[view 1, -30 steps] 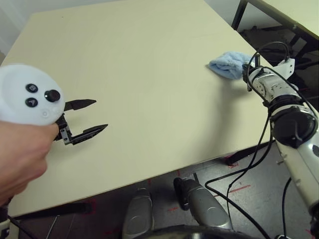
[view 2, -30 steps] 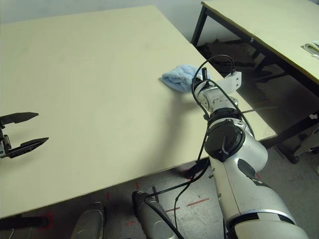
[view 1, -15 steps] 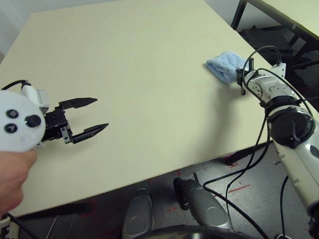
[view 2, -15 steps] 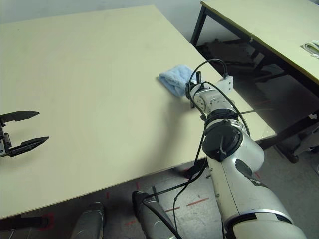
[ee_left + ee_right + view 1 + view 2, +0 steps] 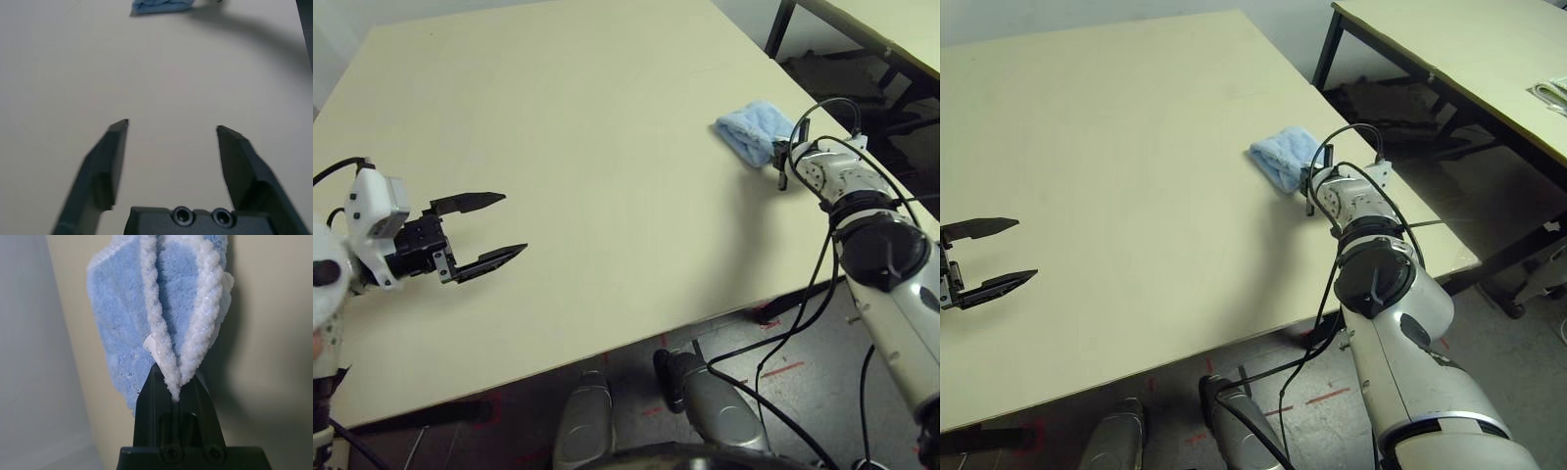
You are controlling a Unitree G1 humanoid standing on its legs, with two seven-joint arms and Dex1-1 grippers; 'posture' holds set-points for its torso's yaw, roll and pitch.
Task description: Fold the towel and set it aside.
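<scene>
Towel point(image 5: 161, 308) now slightly leftward, seemingly pinched between right fingers point(image 5: 168, 396).

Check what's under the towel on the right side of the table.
The towel lies bunched on bare table, its white edging pinched in the right tool. Whatever lies beneath its folds is covered.

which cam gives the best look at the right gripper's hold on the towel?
Right wrist view: the right gripper is shut on the towel, its white stitched edges pinched between the black fingertips. In the eye views the towel lies bunched near the table's far right edge, the grip hidden behind the wrist. The left wrist view shows it as a distant blue lump.
</scene>
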